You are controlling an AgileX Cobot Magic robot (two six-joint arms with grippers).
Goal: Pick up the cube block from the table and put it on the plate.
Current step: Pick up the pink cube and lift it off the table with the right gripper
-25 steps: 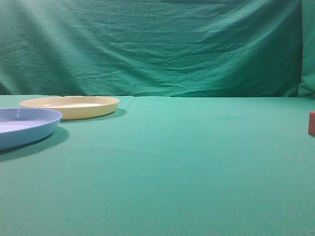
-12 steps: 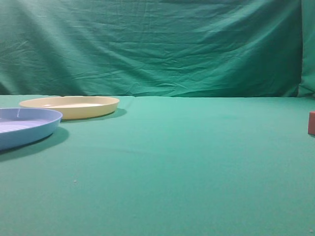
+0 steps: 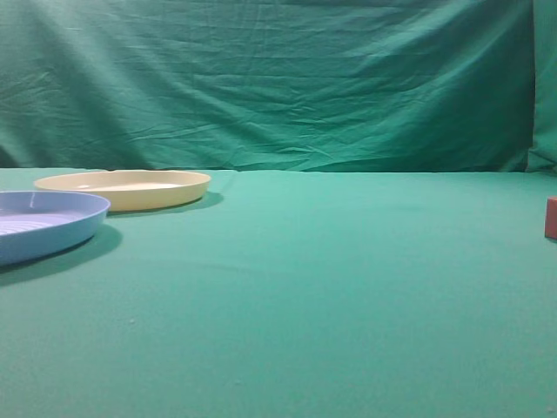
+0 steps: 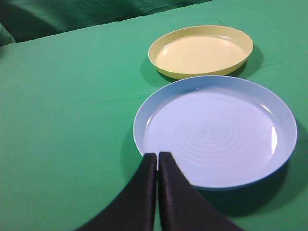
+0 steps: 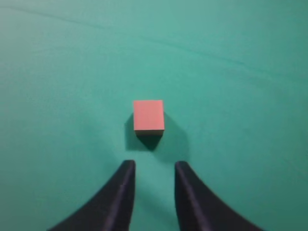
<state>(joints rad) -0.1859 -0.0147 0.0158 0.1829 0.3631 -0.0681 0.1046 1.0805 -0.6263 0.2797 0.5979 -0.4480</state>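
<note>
The reddish-pink cube block (image 5: 148, 115) rests on the green table (image 5: 231, 120), just ahead of my right gripper (image 5: 155, 166), which is open and empty. Only the cube's edge shows at the far right of the exterior view (image 3: 552, 218). The pale yellow plate (image 3: 126, 188) stands at the far left of the table; it also shows in the left wrist view (image 4: 202, 50). My left gripper (image 4: 158, 156) is shut and empty, its tips at the near rim of the light blue plate (image 4: 216, 130). Neither gripper shows in the exterior view.
The light blue plate (image 3: 43, 222) stands in front of the yellow plate at the left edge of the exterior view. A wrinkled green cloth backdrop (image 3: 278, 83) closes off the far side of the table.
</note>
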